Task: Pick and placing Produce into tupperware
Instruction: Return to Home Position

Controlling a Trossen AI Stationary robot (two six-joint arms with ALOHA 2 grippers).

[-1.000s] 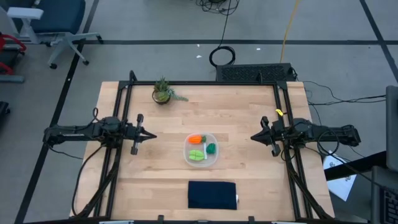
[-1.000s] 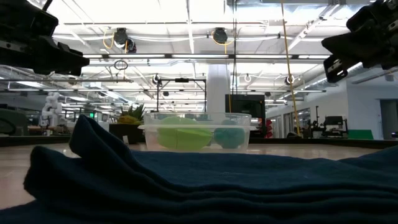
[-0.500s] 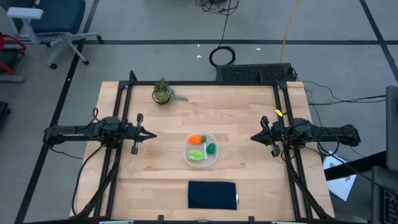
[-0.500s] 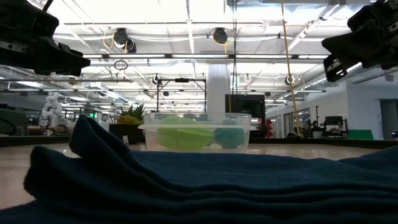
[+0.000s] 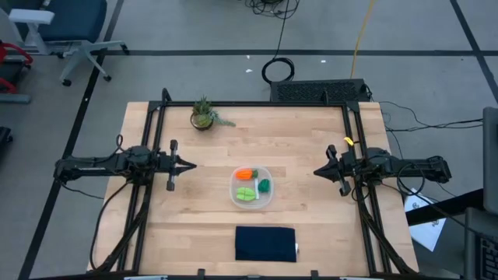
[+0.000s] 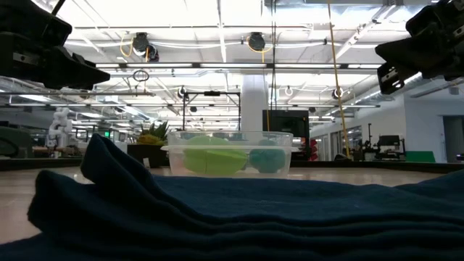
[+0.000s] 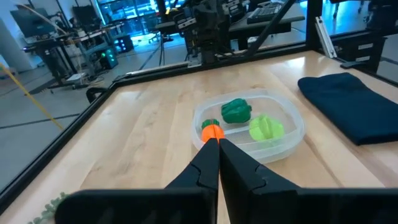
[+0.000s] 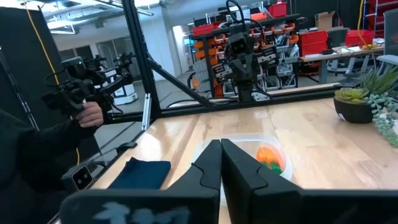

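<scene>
The clear tupperware (image 5: 234, 189) rests flat at the table's middle, seen side-on in the low view (image 6: 230, 138). Inside it lie the orange carrot (image 5: 245, 173), the dark green lump (image 5: 264, 185) and the light-green leafy piece (image 5: 246, 194). My left gripper (image 5: 191, 165) hovers shut to the container's left, above the table (image 6: 101, 75). In its wrist view (image 7: 217, 140) it points at the carrot (image 7: 211, 130). My right gripper (image 5: 316, 173) hovers shut to the container's right (image 8: 221, 143).
A dark navy cloth (image 5: 265, 243) lies near the table's near edge and fills the low view's foreground (image 6: 217, 210). A potted spiky plant (image 5: 204, 117) stands at the far left. Black frame rails run along both sides. A person (image 8: 37, 155) stands at the table's near side.
My left gripper has turned a little at the wrist and edged slightly toward the tupperware, staying shut. The right arm, the container and the produce have kept still.
</scene>
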